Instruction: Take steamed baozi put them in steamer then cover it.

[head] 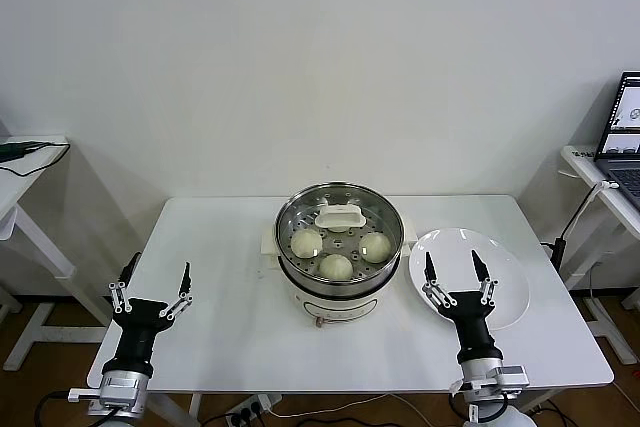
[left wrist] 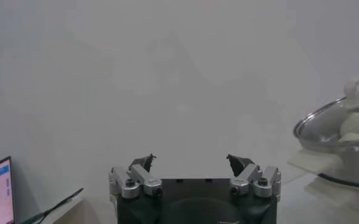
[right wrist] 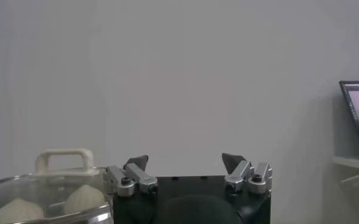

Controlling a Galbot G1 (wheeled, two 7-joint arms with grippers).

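The steamer (head: pixel 292 269) stands mid-table on its white pot base. The clear glass cover (head: pixel 385 222) with its white handle (head: pixel 340 216) sits on it. Through the glass I see three steamed baozi (head: pixel 306 242), (head: pixel 336 267), (head: pixel 375 245); a fourth is hidden. My left gripper (head: pixel 160 265) is open and empty, pointing forward, near the table's front left. My right gripper (head: pixel 451 259) is open and empty, pointing forward, in front of the plate. The left wrist view shows the left gripper (left wrist: pixel 191 159) and the cover's rim (left wrist: pixel 331 125). The right wrist view shows the right gripper (right wrist: pixel 185 159), the cover (right wrist: pixel 45 185) and a baozi (right wrist: pixel 85 198).
An empty white plate (head: pixel 505 282) lies to the right of the steamer. A laptop (head: pixel 625 127) sits on a side table at the far right. Another side table (head: pixel 30 162) with a cable stands at the far left.
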